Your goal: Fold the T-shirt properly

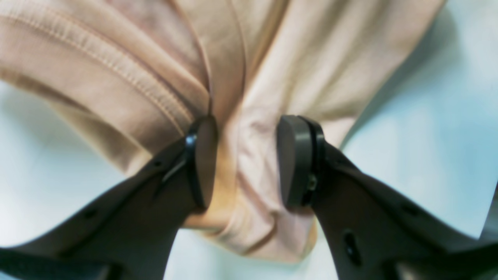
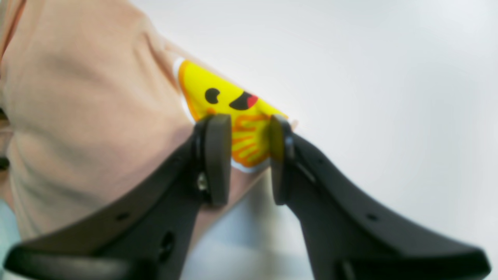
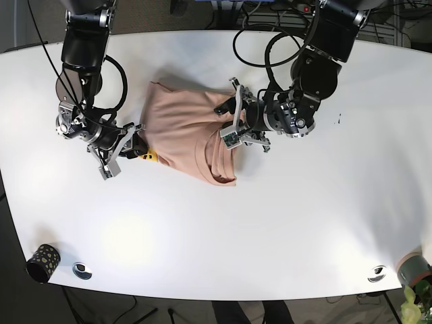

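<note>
1. The right gripper [image 2: 250, 159], sitting at the base view's left, is pinching the T-shirt [image 3: 189, 135] edge; its wrist view is showing the yellow emoji print [image 2: 229, 116] lying between its fingers.
2. The left gripper [image 1: 247, 161] is clamping bunched peach cloth between its pads; its wrist view alone is revealing the stitched hem [image 1: 116, 74] left of the fingers.

A white desk [image 3: 270, 223] holds a crumpled peach T-shirt [image 3: 185, 131] near its middle. A dark patterned cup [image 3: 42, 262] and a small round disc [image 3: 82, 270] sit at one near corner, another disc [image 3: 376, 273] at the other.
</note>
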